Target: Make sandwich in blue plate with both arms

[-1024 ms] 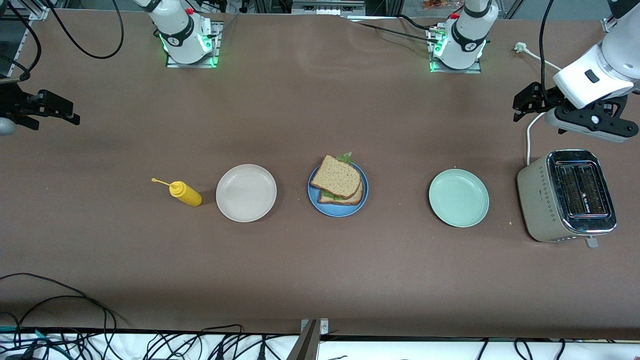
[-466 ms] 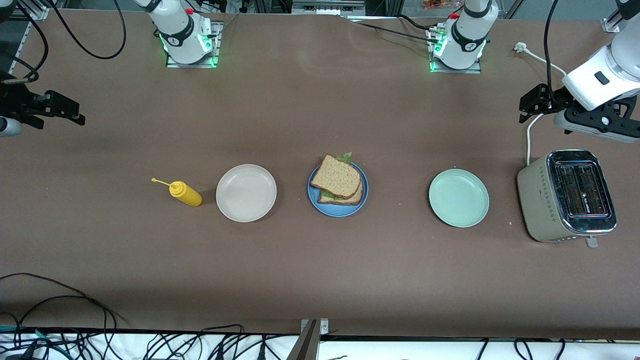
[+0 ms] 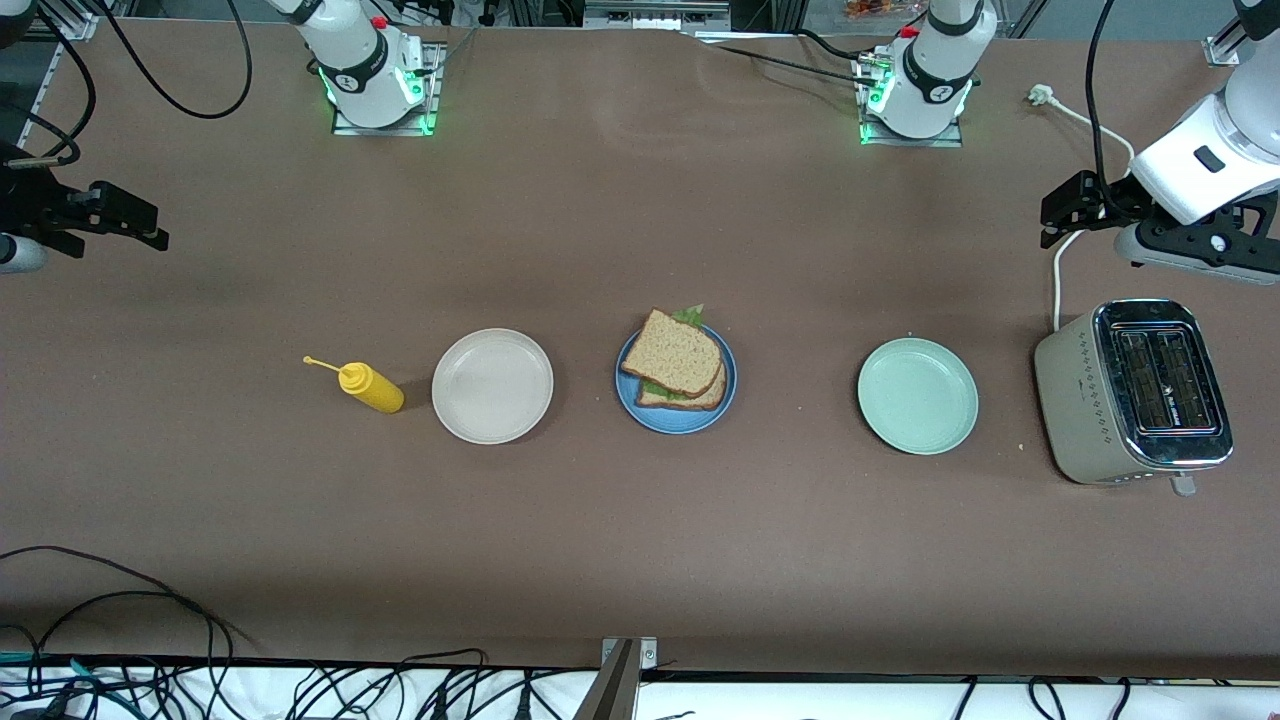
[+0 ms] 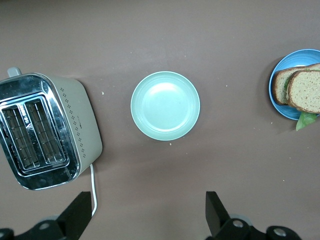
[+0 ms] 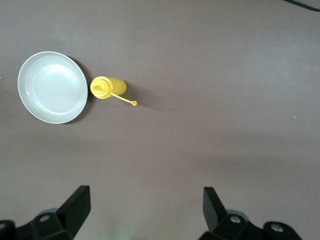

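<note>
The sandwich [image 3: 672, 358], two brown bread slices with green lettuce peeking out between them, lies on the blue plate [image 3: 676, 426] at the table's middle. The left wrist view catches the blue plate [image 4: 294, 58] and the sandwich [image 4: 306, 91] at its edge. My left gripper [image 3: 1062, 208] hangs open and empty over the table at the left arm's end, above the toaster's white cord; its fingers stand wide apart in its wrist view, left gripper [image 4: 148, 210]. My right gripper [image 3: 150, 228] hovers open and empty over bare table at the right arm's end, right gripper [image 5: 146, 205].
A cream plate [image 3: 492, 385] and a yellow squeeze bottle [image 3: 370, 387] lie toward the right arm's end. A mint-green plate [image 3: 917, 395] and a toaster [image 3: 1135, 390] with its white cord [image 3: 1056, 280] lie toward the left arm's end. Cables [image 3: 120, 590] trail along the table edge nearest the front camera.
The left arm has barely moved at its end of the table. The right gripper has shifted slightly inward. Plates and sandwich have not moved.
</note>
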You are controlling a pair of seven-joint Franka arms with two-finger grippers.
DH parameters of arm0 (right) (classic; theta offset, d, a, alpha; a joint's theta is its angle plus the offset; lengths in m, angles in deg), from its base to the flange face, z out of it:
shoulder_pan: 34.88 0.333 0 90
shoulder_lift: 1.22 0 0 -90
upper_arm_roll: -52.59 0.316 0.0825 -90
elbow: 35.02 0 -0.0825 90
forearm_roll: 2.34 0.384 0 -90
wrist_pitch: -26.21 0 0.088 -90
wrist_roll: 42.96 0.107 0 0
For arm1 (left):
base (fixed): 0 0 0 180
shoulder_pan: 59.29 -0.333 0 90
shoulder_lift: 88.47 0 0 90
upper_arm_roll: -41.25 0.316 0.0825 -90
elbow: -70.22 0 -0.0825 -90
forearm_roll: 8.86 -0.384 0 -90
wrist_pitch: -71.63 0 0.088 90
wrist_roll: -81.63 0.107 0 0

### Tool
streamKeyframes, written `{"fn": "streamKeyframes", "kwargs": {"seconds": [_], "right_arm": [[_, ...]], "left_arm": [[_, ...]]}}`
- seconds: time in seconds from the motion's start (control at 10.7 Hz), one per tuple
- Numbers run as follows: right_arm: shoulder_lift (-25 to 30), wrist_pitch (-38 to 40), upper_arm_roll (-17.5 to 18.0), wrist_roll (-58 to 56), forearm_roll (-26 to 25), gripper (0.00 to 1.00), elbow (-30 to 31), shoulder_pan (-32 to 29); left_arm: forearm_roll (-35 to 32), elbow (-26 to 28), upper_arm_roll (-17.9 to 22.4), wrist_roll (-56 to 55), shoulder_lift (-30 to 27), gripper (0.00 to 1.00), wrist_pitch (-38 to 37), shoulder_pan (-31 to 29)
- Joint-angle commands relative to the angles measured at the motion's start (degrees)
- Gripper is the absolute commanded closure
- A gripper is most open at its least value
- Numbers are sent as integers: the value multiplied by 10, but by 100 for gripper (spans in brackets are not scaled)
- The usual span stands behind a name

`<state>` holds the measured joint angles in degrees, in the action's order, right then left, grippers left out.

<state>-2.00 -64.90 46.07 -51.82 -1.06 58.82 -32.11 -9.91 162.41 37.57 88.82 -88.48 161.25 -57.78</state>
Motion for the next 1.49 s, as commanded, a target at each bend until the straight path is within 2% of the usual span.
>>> {"fn": "streamKeyframes", "kwargs": {"seconds": [0.0, 0.47, 0.65, 1.4], "right_arm": [[14, 3, 2, 9, -14, 0, 9, 1], [14, 5, -2, 7, -12, 0, 7, 1], [8, 18, -15, 2, -7, 0, -16, -2], [7, 30, -9, 8, -14, 0, -17, 2]], "left_arm": [[8, -3, -1, -6, -1, 0, -4, -3], [5, -9, -1, -6, -2, 0, -9, -3], [5, -11, -1, -6, -2, 0, -9, -2], [8, -11, -2, -4, -2, 0, -11, -2]]}}
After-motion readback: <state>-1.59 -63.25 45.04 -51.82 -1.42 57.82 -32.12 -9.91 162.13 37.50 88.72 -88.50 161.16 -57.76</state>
